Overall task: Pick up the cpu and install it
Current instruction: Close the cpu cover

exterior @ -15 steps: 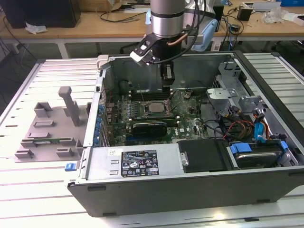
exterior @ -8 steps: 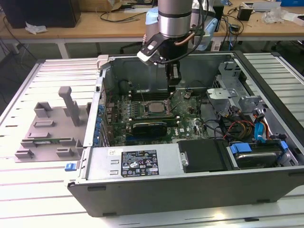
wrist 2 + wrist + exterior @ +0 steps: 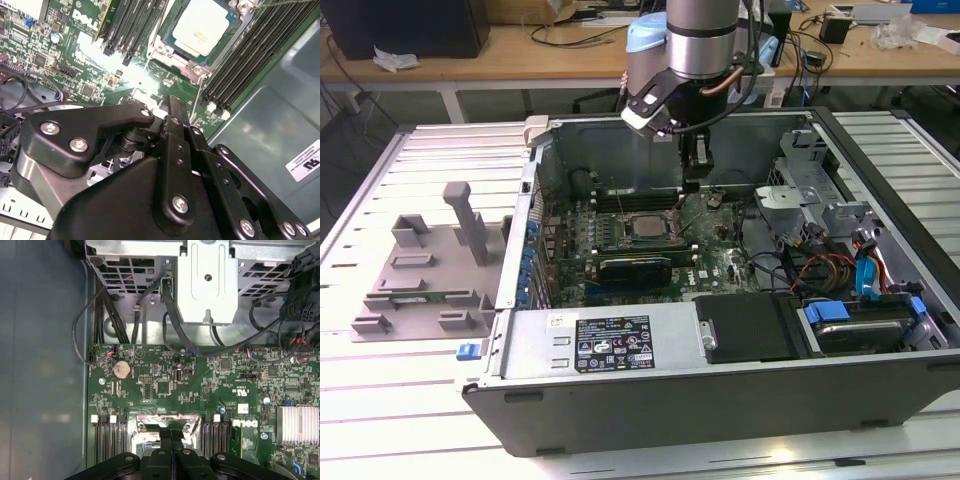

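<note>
Cpu [image 3: 202, 27] flat in socket [image 3: 165, 50] on motherboard [image 3: 165, 375], silver top up, between banks of memory slots [image 3: 250, 55]. Gripper [image 3: 693, 183] inside open computer case [image 3: 720, 400], above board near socket's edge, not touching cpu. Jaws clenched together, nothing between in both wrist views. Grey fixture block [image 3: 420, 270] on worktop [image 3: 380, 400], beside case at exterior view's left.

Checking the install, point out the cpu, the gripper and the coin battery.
cpu [image 3: 202, 27], second wrist view, middle of its silver top.
gripper [image 3: 171, 432], first wrist view, between its fingertips.
coin battery [image 3: 121, 369], first wrist view, centre of its face.
</note>
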You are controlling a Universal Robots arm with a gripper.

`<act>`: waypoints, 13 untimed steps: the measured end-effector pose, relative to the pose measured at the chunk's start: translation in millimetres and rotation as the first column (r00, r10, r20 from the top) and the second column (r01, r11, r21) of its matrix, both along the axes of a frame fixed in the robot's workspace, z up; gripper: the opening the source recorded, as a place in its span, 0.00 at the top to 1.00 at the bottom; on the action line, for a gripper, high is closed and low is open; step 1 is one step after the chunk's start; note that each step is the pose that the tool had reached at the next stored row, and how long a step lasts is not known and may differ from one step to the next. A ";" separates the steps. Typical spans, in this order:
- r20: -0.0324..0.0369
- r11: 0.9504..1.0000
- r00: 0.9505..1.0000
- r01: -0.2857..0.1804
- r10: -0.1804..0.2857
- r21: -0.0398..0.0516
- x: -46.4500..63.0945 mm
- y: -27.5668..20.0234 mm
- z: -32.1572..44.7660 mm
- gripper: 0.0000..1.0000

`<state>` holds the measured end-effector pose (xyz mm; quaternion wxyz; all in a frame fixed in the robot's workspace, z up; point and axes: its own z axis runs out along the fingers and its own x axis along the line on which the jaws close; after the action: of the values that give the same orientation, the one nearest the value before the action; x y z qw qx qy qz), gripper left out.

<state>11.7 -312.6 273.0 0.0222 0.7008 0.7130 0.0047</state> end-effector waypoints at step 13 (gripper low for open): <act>0.000 1.000 1.000 0.000 0.000 0.000 18.9 0.0 -0.1 0.89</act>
<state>30.6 -312.6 273.0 0.0222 0.7008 0.7130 0.0047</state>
